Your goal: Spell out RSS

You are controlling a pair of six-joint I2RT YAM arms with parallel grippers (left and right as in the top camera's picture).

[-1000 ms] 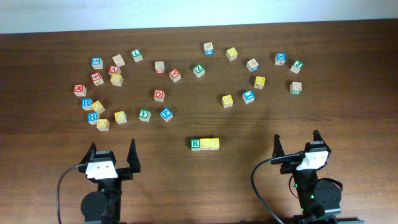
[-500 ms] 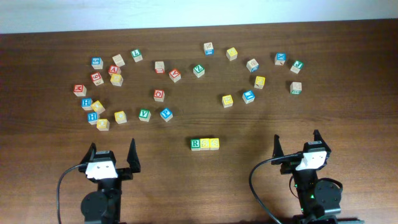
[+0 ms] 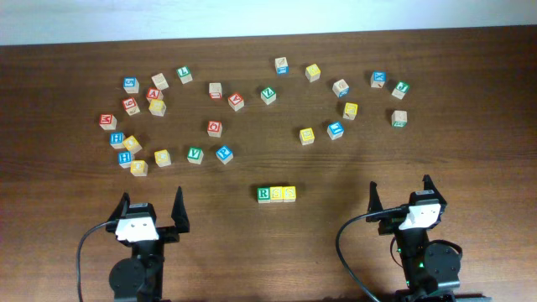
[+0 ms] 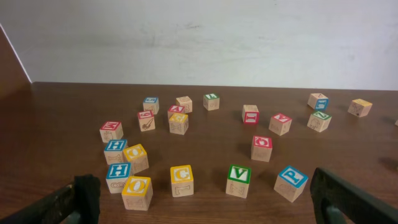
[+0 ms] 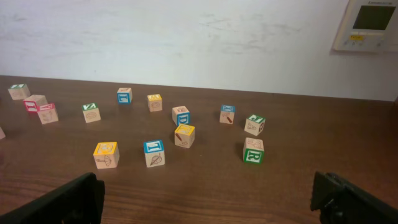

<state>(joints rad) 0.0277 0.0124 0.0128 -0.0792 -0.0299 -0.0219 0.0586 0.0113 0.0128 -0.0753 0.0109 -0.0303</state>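
Three cubes stand touching in a row at the front middle of the table: a green R cube (image 3: 263, 194), then two yellow S cubes (image 3: 277, 194) (image 3: 289, 194). My left gripper (image 3: 151, 208) is open and empty at the front left, well left of the row. My right gripper (image 3: 400, 193) is open and empty at the front right, well right of the row. The row is out of both wrist views. The left fingers (image 4: 205, 199) and the right fingers (image 5: 208, 199) show only at the frame edges, spread wide.
Many loose letter cubes lie scattered across the far half of the table. A left cluster includes yellow C (image 4: 181, 180), green V (image 4: 238, 181) and blue P (image 4: 290, 183) cubes. A right cluster includes a green cube (image 5: 253, 150). A white wall stands behind.
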